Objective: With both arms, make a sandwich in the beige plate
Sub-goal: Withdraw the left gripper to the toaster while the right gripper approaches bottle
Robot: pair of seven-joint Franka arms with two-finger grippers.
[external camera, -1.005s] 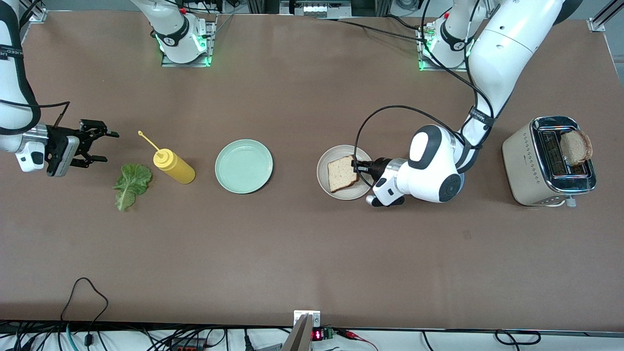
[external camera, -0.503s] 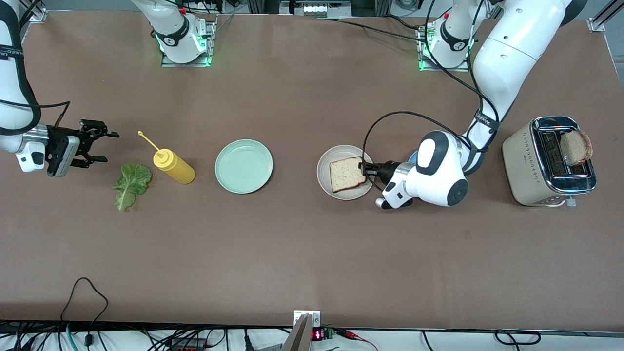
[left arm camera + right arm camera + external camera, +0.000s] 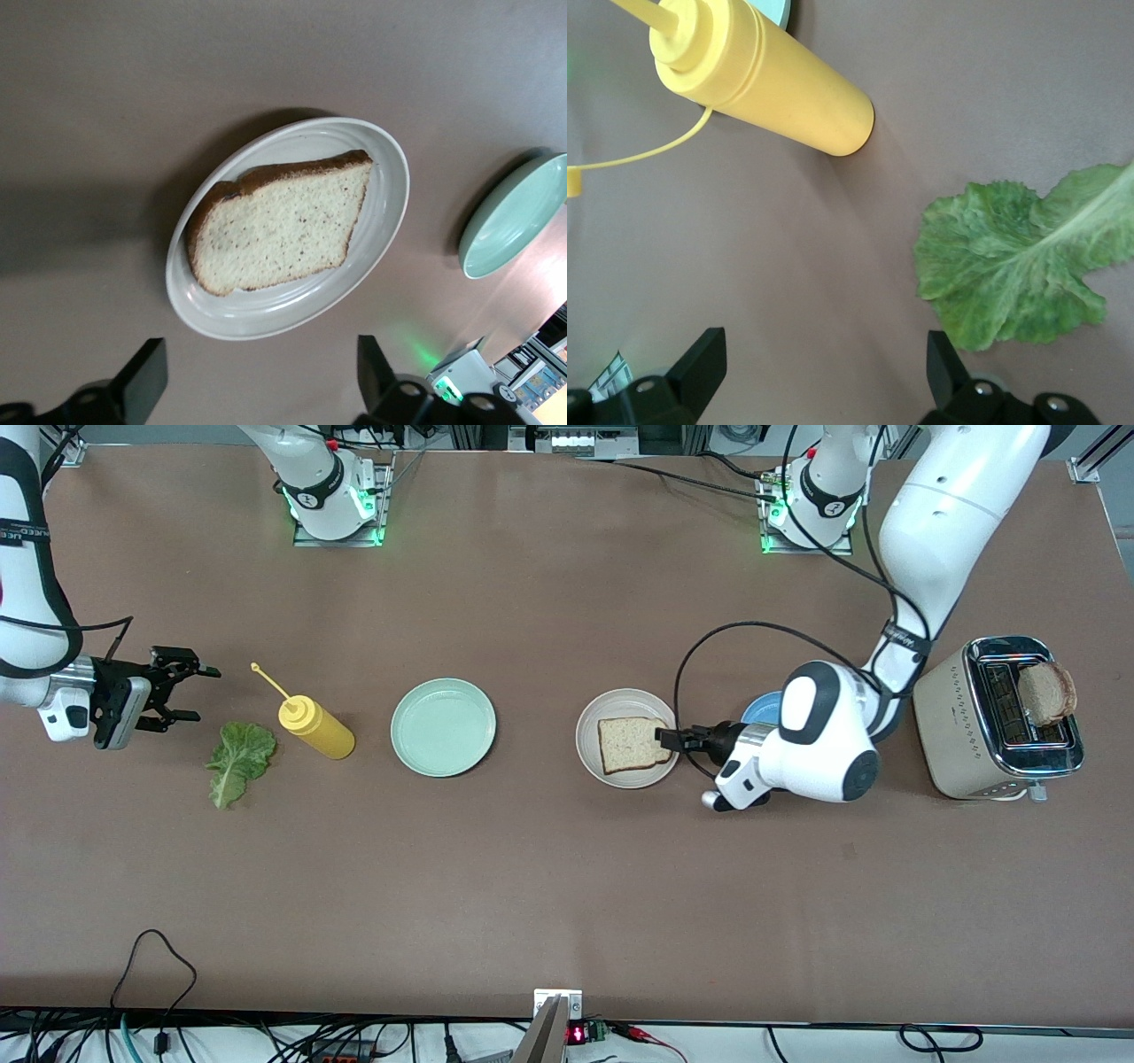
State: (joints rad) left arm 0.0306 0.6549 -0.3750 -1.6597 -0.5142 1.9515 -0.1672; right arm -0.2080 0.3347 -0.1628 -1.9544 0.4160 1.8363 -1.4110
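Front view: one bread slice (image 3: 631, 744) lies flat in the beige plate (image 3: 589, 755). The left gripper (image 3: 675, 740) sits at the plate's rim toward the left arm's end, fingers spread, empty. A second slice (image 3: 1045, 692) stands in the toaster (image 3: 952, 731). The right gripper (image 3: 188, 692) hangs spread above the table, near the lettuce (image 3: 239, 758).

Left wrist view: slice (image 3: 279, 221) and plate (image 3: 385, 212) (crust and speckling visible), mint plate (image 3: 514, 217) beside.

Right wrist view: lettuce (image 3: 1010, 266) beside the mustard bottle (image 3: 766, 80), apart; neither touched.
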